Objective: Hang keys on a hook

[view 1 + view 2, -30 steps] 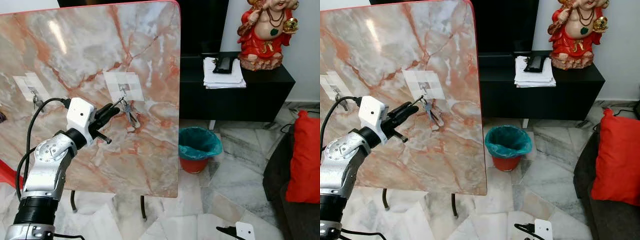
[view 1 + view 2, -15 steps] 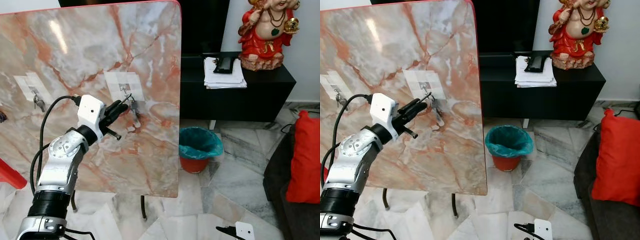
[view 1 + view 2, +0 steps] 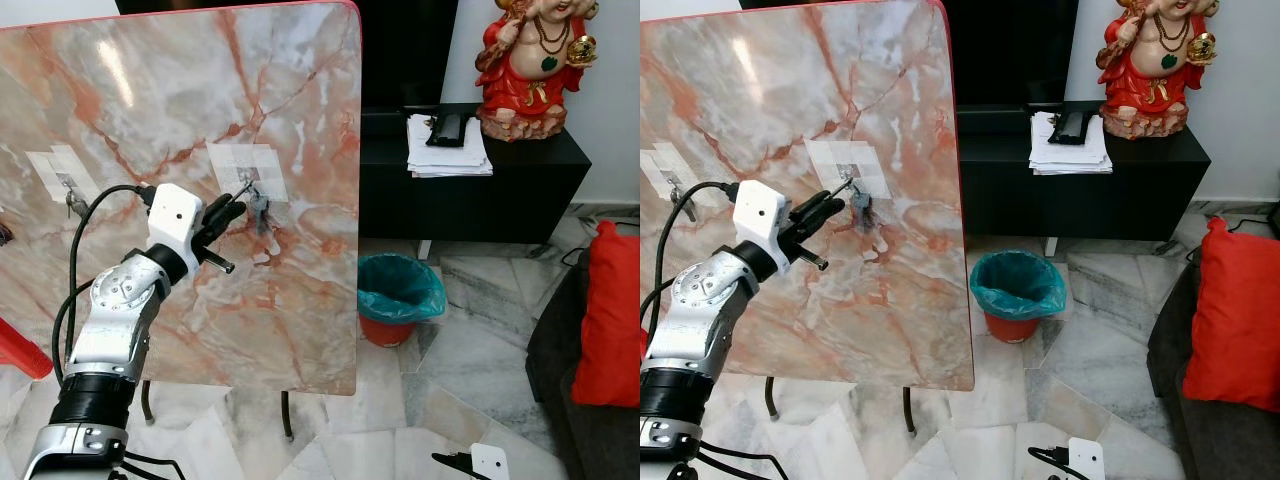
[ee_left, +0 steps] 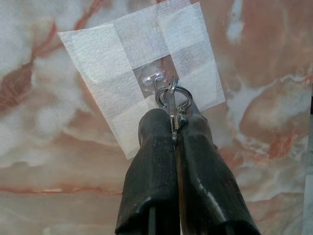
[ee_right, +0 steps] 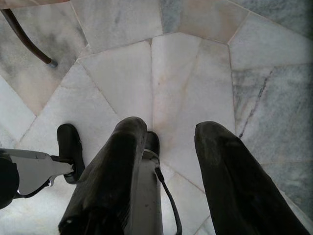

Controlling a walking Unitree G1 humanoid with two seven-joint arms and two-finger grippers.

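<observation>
My left gripper (image 3: 234, 206) is raised against the upright marble board (image 3: 180, 90), shut on a key ring. In the left wrist view the left gripper (image 4: 172, 116) pinches the metal ring (image 4: 172, 94) just below the small hook (image 4: 155, 78), which is fixed on a white tape patch (image 4: 102, 54). The ring touches the hook; I cannot tell whether it is looped over it. The keys (image 3: 259, 211) dangle beside the fingertips. My right gripper (image 5: 168, 129) hangs low over the floor, open and holding nothing.
A second taped hook (image 3: 62, 172) with a key sits further left on the board. A red bin with a teal liner (image 3: 398, 295) stands on the marble floor beside it. Behind are a black cabinet (image 3: 500, 200) with papers (image 3: 448, 148) and a red statue (image 3: 530, 60). A red cushion (image 3: 608, 320) lies at the right.
My left arm rose and pushed right toward the hook, then eased back left a little. The keys now hang higher, closer under the hook.
</observation>
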